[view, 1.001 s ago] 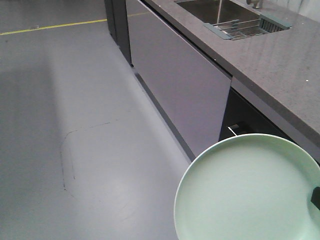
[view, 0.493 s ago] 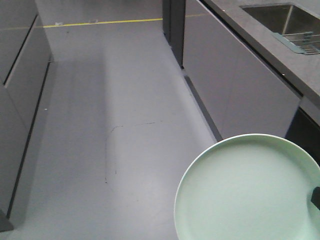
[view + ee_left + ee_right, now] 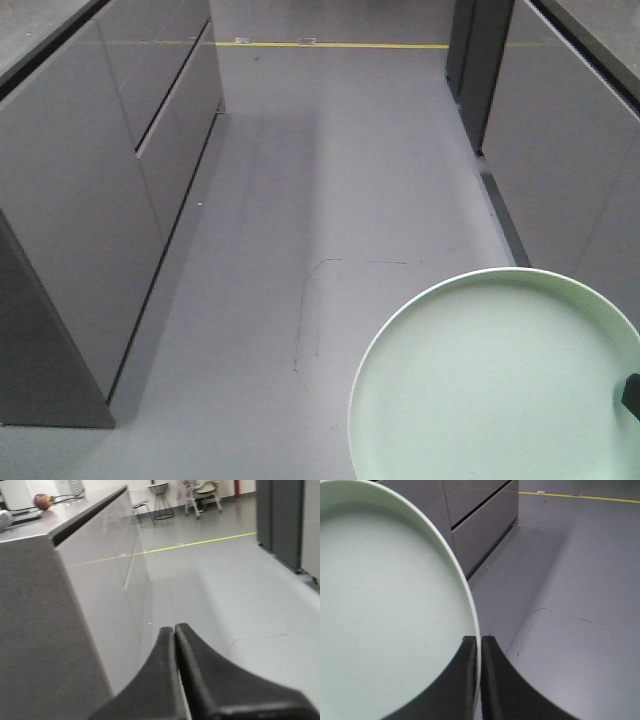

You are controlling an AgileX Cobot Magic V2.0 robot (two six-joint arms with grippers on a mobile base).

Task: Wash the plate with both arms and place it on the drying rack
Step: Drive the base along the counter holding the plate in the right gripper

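Observation:
The pale mint-green plate (image 3: 500, 385) fills the lower right of the front view, held tipped up on edge above the grey floor. My right gripper (image 3: 479, 641) is shut on the plate (image 3: 385, 605), its two black fingers pinching the rim; in the front view only a black fingertip (image 3: 631, 396) shows at the plate's right edge. My left gripper (image 3: 174, 629) is shut with nothing between its fingers, pointing along the aisle beside a grey cabinet. The drying rack is out of view.
Grey cabinets (image 3: 90, 200) line the left of the aisle and more cabinets (image 3: 570, 140) line the right. A yellow floor line (image 3: 330, 44) crosses the far end. A countertop (image 3: 55, 520) with an apple (image 3: 42, 501) is at the left.
The view has swung left: the counter with sink and rack has left the frame and the left cabinets have come in. The plate stays at the same place in view.

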